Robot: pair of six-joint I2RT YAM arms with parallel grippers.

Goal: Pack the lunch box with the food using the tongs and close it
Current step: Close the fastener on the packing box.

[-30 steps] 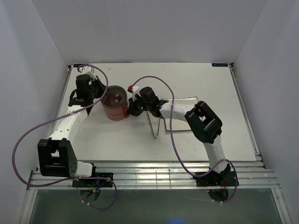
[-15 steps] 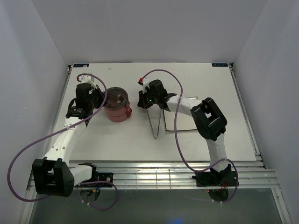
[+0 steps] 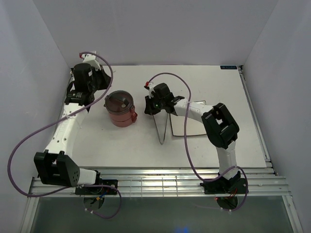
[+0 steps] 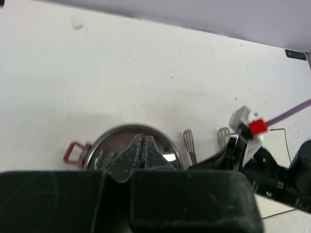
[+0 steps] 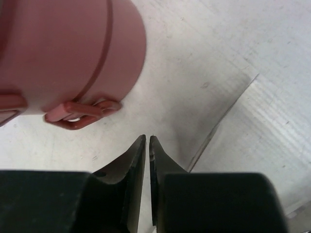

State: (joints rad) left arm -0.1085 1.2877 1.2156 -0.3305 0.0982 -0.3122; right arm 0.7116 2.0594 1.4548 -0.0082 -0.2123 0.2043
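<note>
The lunch box (image 3: 120, 110) is standing stacked on the table (image 3: 214, 87) with its round cover (image 3: 119, 101) on top and no food showing outside it, so the step in hand is judged to be the closing. A red clasp (image 5: 77, 115) is jutting from the box's right flank, apparently unlatched. The right gripper (image 5: 147, 143) is sitting low just beside that clasp, its jaws drawn to a bare slit and holding nothing. The left gripper (image 4: 142, 148), pressed shut and empty, is hovering above the box's left side. To do this well, the left should be steadying the cover while the right hooks under the clasp squarely. The tongs (image 3: 163, 130) are lying right of the box, beside the white plate (image 3: 192, 121).
</note>
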